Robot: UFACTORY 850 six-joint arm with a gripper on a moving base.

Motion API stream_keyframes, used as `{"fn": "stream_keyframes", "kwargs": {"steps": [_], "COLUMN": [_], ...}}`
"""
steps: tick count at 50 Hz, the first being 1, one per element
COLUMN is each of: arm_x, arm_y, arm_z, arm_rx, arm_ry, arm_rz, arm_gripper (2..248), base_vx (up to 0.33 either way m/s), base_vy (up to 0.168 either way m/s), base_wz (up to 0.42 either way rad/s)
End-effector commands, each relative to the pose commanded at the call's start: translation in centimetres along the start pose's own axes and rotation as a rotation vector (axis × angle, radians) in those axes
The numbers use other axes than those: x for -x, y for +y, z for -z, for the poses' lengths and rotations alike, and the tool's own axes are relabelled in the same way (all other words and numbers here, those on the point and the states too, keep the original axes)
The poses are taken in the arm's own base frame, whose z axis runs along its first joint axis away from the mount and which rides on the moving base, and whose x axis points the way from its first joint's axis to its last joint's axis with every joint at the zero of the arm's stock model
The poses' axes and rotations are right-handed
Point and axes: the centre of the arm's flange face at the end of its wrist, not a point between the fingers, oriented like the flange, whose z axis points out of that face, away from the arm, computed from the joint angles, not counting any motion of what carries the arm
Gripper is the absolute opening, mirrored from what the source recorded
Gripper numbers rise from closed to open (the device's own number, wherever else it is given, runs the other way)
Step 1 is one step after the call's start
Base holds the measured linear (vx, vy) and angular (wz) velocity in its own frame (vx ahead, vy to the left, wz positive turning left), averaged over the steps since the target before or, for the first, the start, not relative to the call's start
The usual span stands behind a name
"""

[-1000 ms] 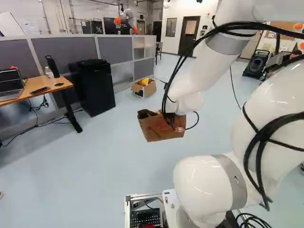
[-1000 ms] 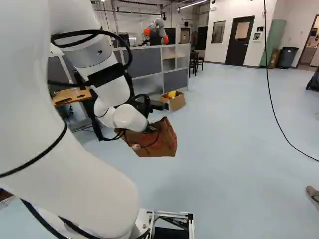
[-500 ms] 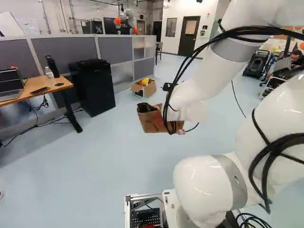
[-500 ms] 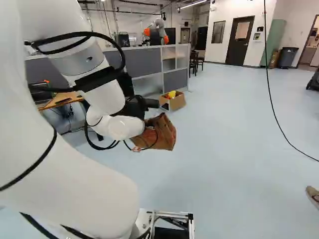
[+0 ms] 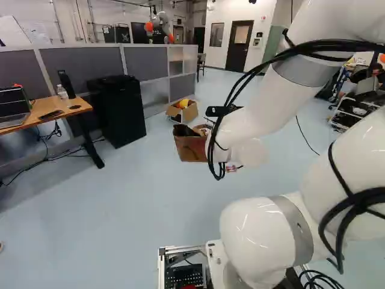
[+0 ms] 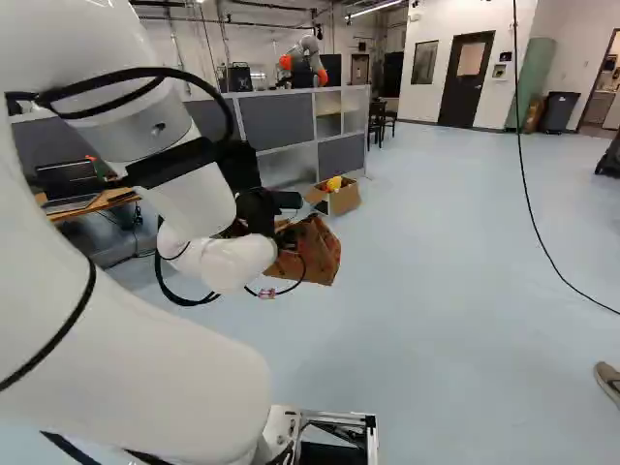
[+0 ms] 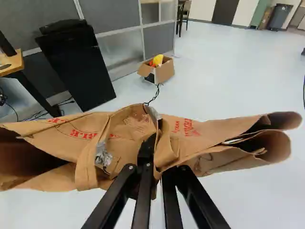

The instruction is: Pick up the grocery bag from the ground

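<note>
Pincer (image 7: pixel 158 167) is closed on the paper bag (image 7: pixel 90 131) at its crumpled mid-top; treat as probably light, limp and tearable, keeping the grip central.

Two base cameras are set behind the arm (image 5: pixel 252 114), one to its left, one to its right. Both face ahead and slightly down; white arm links occupy the near field of each. The wrist camera faces forward and down, close to the grocery bag (image 7: pixel 86 131). All three views share the grey partition (image 7: pixel 114 14), the carton (image 7: pixel 166 72) beside it and part of the table (image 7: pixel 12 62).
</note>
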Motion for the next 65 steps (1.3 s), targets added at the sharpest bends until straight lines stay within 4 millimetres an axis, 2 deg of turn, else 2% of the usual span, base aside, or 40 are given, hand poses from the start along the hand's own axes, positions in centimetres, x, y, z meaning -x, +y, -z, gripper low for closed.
{"fn": "stream_keyframes", "kwargs": {"steps": [29, 65], "arm_x": [0.4, 0.4], "arm_y": [-0.1, -0.2], "arm_z": [1.1, 1.3], "arm_rx": [-0.006, -0.006], "arm_ry": [0.083, 0.093], "arm_rz": [0.039, 0.043], "arm_gripper": [21, 21], "base_vx": [0.0, 0.0], "base_vy": [0.0, 0.0], "base_wz": [0.0, 0.0]}}
